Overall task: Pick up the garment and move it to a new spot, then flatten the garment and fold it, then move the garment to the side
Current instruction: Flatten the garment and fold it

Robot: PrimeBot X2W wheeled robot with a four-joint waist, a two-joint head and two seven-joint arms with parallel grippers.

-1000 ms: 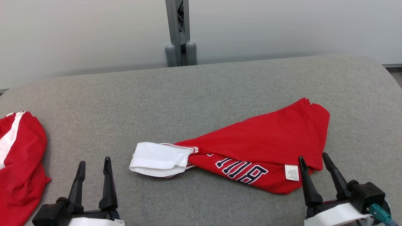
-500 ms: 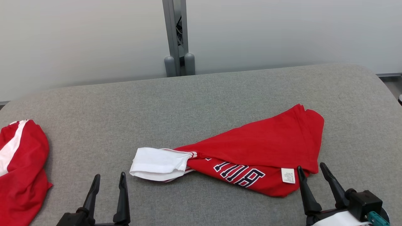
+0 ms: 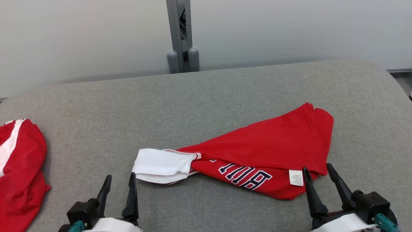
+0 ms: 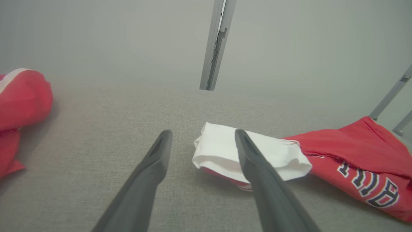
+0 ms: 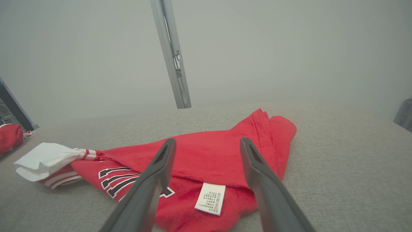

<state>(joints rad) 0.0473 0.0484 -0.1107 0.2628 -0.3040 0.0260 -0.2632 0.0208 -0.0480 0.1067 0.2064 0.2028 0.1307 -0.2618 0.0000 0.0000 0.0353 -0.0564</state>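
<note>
- Shirt (image 3: 264, 151) first: it's a red one, lying bunched and twisted on the grey table (image 3: 206, 93), right of centre. A white sleeve (image 3: 161, 165) sticks out at its left end.
- It looks soft, light and floppy, so don't expect it to keep any shape when you lift. It'll drape, and the layers may slide over each other.
- Nothing fragile here, and a knit like this shouldn't be slippery. A pinch on just the top layer could let the rest peel away, though.
- The left gripper (image 3: 120, 175) sits just short of the sleeve, fingers spread wide and holding nothing. In the left wrist view the sleeve lies right ahead of the fingers.
- The right gripper (image 3: 316, 167) is at the near right end of the shirt, also wide apart and empty. Its tips are right by the hem next to the white label (image 3: 295, 178); you can't tell if they touch the cloth.
- I'd grab the sleeve bunch with the left and the thick folded edge by the label with the right. Both spots look several layers deep, so you get a proper bite.
- Go in low so a finger slides under the cloth, otherwise you'll likely just shove it along the table.
- There's another red garment (image 3: 19, 167) at the far left, well apart. Leave it alone.
</note>
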